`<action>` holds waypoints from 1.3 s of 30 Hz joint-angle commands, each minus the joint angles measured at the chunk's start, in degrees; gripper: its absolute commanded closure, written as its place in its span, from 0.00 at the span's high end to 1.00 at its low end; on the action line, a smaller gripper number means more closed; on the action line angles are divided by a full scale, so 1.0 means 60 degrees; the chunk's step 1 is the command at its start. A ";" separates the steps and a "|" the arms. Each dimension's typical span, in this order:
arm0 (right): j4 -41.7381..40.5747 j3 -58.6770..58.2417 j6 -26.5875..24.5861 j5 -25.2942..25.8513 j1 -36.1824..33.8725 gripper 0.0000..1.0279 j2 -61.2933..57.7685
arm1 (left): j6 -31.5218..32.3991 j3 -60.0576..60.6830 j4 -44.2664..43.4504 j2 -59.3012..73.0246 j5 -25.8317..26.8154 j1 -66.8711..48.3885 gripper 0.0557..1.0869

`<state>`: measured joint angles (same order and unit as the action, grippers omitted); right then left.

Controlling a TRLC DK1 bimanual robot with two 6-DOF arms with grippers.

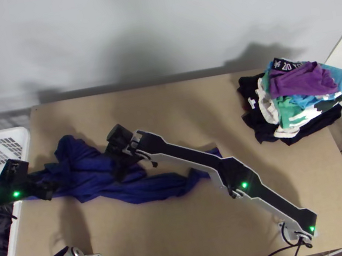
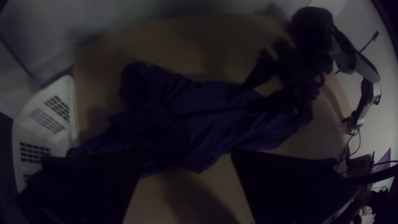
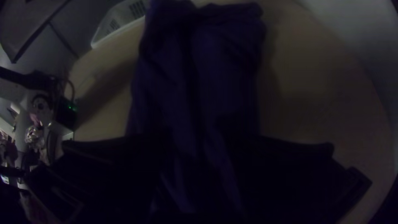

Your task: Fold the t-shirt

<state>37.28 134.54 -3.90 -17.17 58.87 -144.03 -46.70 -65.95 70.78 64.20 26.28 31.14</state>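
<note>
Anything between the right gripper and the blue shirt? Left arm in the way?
Nothing visible. Right gripper is open over the shirt; left gripper is at the shirt's basket-side end, off to the side. Clothes pile sits clear, far right.

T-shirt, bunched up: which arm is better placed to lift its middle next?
Right, I'd say: the right tool is open over the middle of the t-shirt, while the left tool is at its end by the basket.

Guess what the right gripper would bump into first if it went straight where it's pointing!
Probably the bunched blue t-shirt: the right gripper points down at it, though how close they are is hard to tell.
</note>
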 commanded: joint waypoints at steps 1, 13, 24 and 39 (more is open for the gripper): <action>-0.1013 0.0033 -0.0038 0.0020 0.0017 0.52 -0.0385 | 0.0063 0.0211 -0.0020 -0.0256 -0.0001 0.0011 0.95; -0.1525 0.0003 -0.0185 0.0298 0.0090 0.40 -0.0854 | 0.0063 0.0548 -0.0152 -0.0681 -0.0001 0.0011 0.95; -0.1804 0.0003 -0.0302 0.0547 0.0076 0.10 -0.0942 | 0.0122 0.0606 -0.0196 -0.0769 -0.0001 -0.0018 0.95; -0.1525 -0.1813 -0.0346 0.0532 -0.0349 0.03 0.1753 | 0.0298 0.0724 -0.0518 -0.0769 0.0014 -0.0209 0.95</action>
<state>27.38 130.50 -5.98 -13.96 58.43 -143.22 -45.63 -61.93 68.95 59.46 26.26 30.85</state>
